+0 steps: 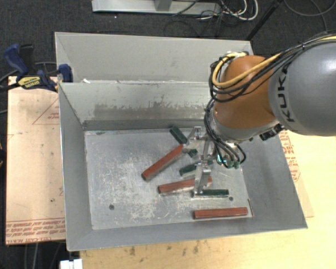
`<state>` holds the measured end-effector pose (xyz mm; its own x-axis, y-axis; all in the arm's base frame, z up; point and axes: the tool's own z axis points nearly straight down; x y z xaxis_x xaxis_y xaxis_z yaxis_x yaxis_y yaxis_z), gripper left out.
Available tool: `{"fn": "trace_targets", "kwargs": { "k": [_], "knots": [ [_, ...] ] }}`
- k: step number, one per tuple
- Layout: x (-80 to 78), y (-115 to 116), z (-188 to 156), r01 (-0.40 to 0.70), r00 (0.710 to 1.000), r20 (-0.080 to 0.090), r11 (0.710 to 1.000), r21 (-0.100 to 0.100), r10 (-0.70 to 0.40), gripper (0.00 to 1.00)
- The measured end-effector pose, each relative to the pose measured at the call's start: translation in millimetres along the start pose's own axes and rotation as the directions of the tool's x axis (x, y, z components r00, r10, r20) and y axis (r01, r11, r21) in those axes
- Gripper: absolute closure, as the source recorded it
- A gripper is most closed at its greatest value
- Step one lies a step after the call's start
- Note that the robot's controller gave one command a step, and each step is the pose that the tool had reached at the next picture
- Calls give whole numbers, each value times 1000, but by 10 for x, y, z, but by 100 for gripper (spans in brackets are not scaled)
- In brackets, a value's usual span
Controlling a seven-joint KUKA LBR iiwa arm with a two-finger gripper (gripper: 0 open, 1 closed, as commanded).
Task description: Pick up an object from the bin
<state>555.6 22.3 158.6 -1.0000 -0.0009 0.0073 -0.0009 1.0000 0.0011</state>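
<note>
My gripper (202, 182) reaches down from under the orange cover into the right middle of the bin. Its metal tip is low over the bin floor, at the right end of a short reddish-brown bar (176, 188). A dark green bar (216, 193) lies flat just to its right. A small dark green piece (188, 169) lies just left of the gripper. A longer reddish-brown bar (163, 163) slants up to the right beyond that piece.
Another reddish-brown bar (220, 212) lies flat near the bin's front wall. A dark green bar (177, 133) sits near the back wall. The arm and its cover hang over the bin's right side. The bin's far left is bare floor.
</note>
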Motion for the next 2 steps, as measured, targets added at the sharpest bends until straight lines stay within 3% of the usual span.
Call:
{"fn": "trace_targets", "kwargs": {
  "k": [1, 2],
  "knots": [
    [-18, -1, -40, -1, 1000, 8, 1000, 0, 1, 0],
    [61, -80, 827, 50, 998, 23, 999, 0, -50, 100]
  ]
}}
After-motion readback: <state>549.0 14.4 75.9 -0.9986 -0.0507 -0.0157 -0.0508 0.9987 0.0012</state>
